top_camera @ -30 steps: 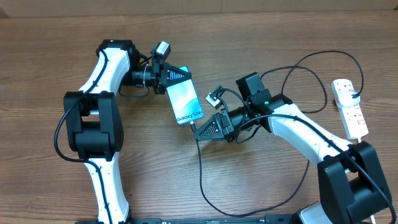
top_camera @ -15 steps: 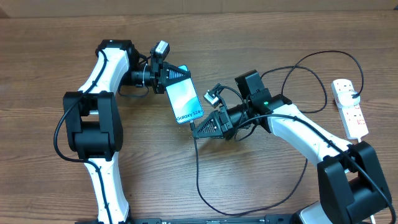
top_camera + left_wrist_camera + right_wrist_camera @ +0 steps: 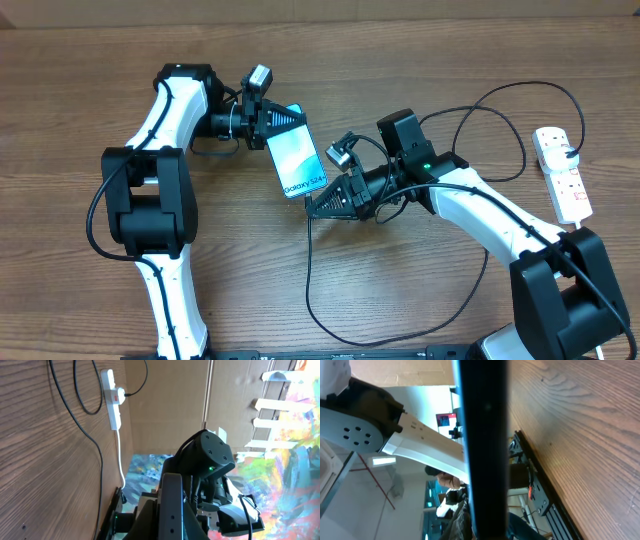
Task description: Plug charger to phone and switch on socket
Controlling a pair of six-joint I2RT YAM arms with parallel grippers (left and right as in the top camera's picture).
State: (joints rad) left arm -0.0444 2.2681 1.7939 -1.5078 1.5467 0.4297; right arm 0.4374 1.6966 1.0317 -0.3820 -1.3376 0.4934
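As the right arm [image 3: 490,210] has reached leftward over the wooden table [image 3: 80,300] during the last second, its slack has gone with it: the loop of the charger [image 3: 308,270] that hung below the wrist now falls further left and straighter. That brings the plugging step close to its end, though nothing shows the connector seated yet. The right arm lies low and stretched out from its base at the lower right, forearm angled up and left. The left arm [image 3: 165,110] is folded at the upper left, its wrist turned toward the centre, and has not shifted. The socket [image 3: 562,172] lies well apart at the far right edge, untouched, with the black lead running into it. The phone [image 3: 298,160] sits between the two wrists, screen up, its "Galaxy" end toward the right arm. The left gripper [image 3: 275,125] is clamped on the phone's opposite short end. The right gripper [image 3: 318,205] is closed on the charger near its free end, now just beside the phone's lower edge. The plug tip is hidden between fingers and phone, so contact cannot be told.
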